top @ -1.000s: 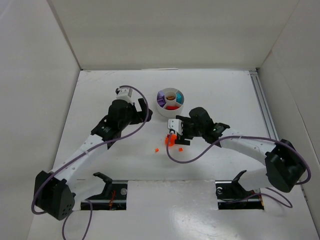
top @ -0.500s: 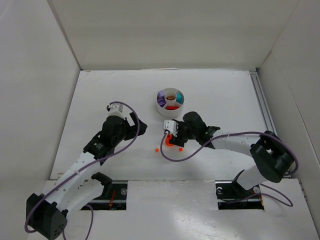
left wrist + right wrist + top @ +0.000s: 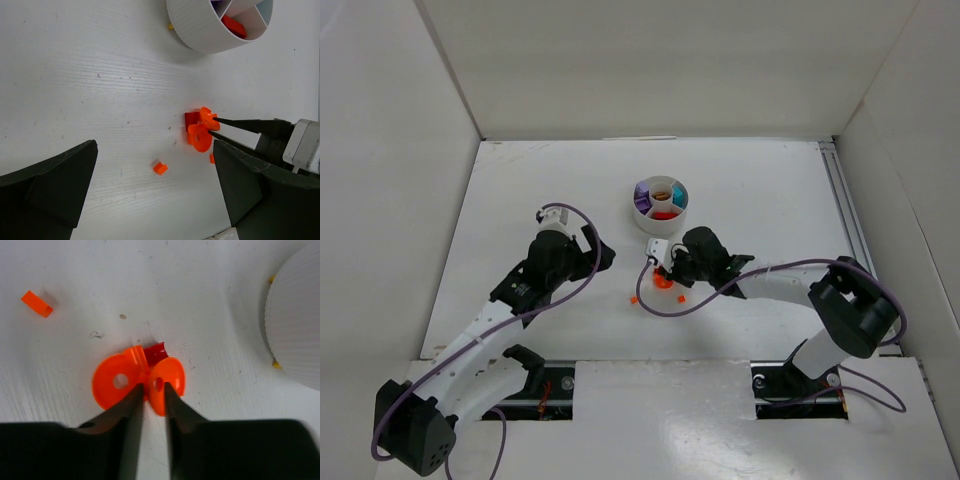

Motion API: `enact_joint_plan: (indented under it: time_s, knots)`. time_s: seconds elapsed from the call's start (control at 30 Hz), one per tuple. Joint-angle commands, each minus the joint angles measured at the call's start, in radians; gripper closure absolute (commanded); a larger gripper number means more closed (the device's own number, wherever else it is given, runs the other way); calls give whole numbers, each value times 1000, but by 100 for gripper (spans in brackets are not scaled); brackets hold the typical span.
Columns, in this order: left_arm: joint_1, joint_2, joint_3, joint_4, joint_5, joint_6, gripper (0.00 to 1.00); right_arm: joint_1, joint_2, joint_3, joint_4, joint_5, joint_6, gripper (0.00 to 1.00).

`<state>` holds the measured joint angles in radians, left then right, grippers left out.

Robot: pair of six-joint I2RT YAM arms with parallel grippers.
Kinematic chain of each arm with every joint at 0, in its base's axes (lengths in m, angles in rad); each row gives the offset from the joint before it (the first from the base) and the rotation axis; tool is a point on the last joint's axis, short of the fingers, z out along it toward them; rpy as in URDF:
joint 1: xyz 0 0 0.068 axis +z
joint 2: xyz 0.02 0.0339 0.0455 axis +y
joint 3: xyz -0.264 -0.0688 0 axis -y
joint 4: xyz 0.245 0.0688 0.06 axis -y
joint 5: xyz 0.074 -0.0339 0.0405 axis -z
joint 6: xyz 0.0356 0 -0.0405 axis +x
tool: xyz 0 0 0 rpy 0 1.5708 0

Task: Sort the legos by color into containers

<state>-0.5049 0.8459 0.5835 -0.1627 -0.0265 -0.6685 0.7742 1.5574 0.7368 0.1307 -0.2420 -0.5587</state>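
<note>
The white round dish [image 3: 661, 216] holds purple, teal, red and orange legos in its compartments. Below it on the table lies an orange lego piece with two discs [image 3: 115, 382], a dark red piece [image 3: 156, 352] touching its far side. My right gripper [image 3: 150, 388] is down at the table, its thin fingers closing on the piece's upright right disc; in the top view this gripper [image 3: 661, 273] is just below the dish. A small orange brick [image 3: 160, 168] lies apart, to the left. My left gripper [image 3: 154, 150] hovers wide open above that brick, holding nothing.
Another tiny orange bit [image 3: 212, 158] lies beside the right fingers [image 3: 240, 124]. The dish wall [image 3: 295, 325] is close on the right of the right gripper, with small yellow specks at its foot. White enclosure walls ring the table; a rail [image 3: 847, 220] runs along the right.
The right gripper's jaws have narrowed onto the orange piece's disc after sliding slightly left. The left arm drew back from the dish a second ago and has since stayed nearly still.
</note>
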Motion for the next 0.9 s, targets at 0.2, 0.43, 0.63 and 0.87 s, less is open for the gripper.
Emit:
enact_joint_plan:
  time_s: [0.2,0.43,0.63,0.87]
  knots:
    - [-4,-36,-4,20,17,-6,0,11,-75,-4,50,-3,39,97]
    - [-4,-4,5,29,17,13,0,2,-207,59,-64,-94,-10,100]
    - [-4,18,15,61,28,37,0,-159,-198,226,-147,-375,-75,100]
    - [-4,62,58,81,28,69,0,-337,4,542,-206,-650,-86,100]
